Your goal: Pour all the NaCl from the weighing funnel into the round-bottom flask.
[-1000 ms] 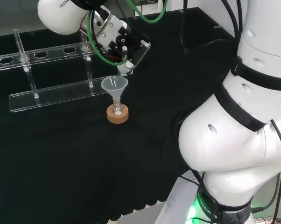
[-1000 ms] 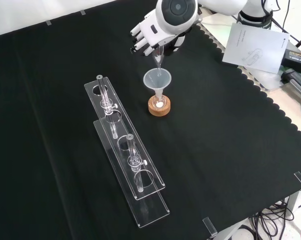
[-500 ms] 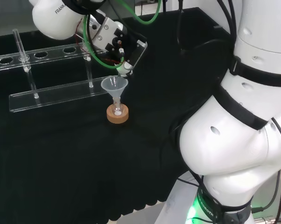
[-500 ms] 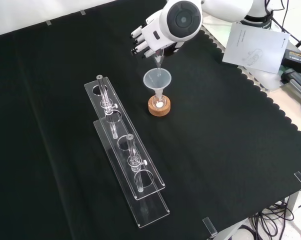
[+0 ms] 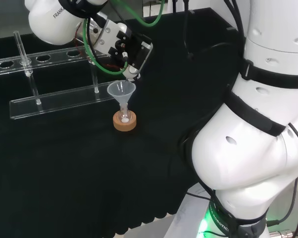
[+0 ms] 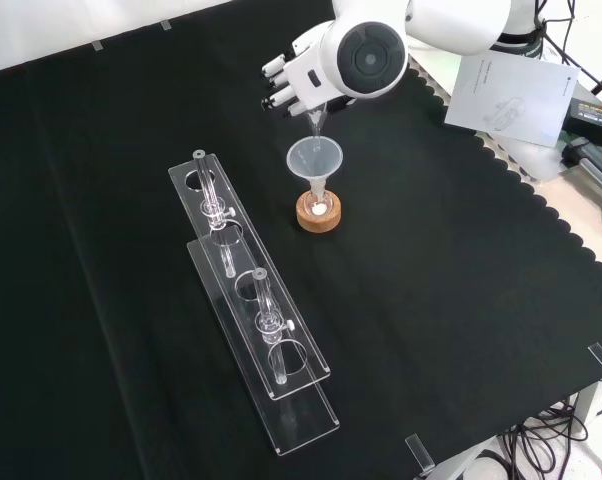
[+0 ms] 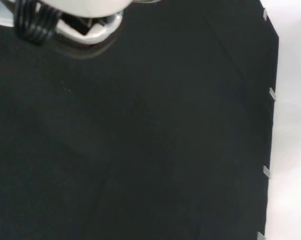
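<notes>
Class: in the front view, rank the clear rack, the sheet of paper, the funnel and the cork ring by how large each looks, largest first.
1. Clear rack
2. Sheet of paper, though it lies farther from the camera
3. Funnel
4. Cork ring, close to the funnel in apparent size

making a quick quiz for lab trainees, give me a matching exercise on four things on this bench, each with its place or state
Things:
1. hand
2. clear funnel
3. cork ring
4. sheet of paper

Places or states:
A. off the black cloth, at the front view's upper right
B. on the cloth, under the small flask
C. stem down in the flask's neck
D. above the funnel, holding a clear spout over it

Pairs: 1-D, 2-C, 3-B, 4-A
</notes>
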Tool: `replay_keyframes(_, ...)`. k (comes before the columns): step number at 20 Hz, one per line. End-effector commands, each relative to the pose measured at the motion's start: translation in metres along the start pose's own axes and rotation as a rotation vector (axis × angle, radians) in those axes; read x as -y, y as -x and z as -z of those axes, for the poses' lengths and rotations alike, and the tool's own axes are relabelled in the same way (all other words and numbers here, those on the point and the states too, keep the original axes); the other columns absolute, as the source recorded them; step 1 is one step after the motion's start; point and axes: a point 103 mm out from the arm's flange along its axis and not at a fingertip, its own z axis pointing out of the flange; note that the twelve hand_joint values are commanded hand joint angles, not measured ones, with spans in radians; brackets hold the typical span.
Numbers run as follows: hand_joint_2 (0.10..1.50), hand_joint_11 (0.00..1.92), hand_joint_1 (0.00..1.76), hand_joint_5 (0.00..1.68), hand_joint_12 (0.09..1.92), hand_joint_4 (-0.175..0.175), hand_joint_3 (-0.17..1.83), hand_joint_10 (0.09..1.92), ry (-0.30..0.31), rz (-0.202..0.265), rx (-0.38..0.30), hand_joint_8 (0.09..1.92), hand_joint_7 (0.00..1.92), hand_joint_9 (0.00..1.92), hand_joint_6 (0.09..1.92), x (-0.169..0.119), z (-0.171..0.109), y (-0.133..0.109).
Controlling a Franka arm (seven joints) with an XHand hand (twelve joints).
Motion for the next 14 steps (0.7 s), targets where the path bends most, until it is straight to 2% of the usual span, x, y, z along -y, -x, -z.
replay_keyframes(1,0.66,0.71,1.09,1.15,1.1,0.175,0.76,0.35,-0.017,-0.017,0.045,0.66,0.46,0.88,0.94,-0.002,0.0018,0.0016)
replay_keyframes(9,0.66,0.72,1.09,1.15,1.09,0.175,0.76,0.35,-0.013,-0.017,0.035,0.66,0.46,0.87,0.94,-0.0013,0.0032,0.0014)
replay_keyframes(14,0.66,0.72,1.09,1.15,1.09,0.175,0.76,0.35,0.01,-0.012,-0.041,0.66,0.45,0.86,0.94,-0.0003,-0.0028,0.005)
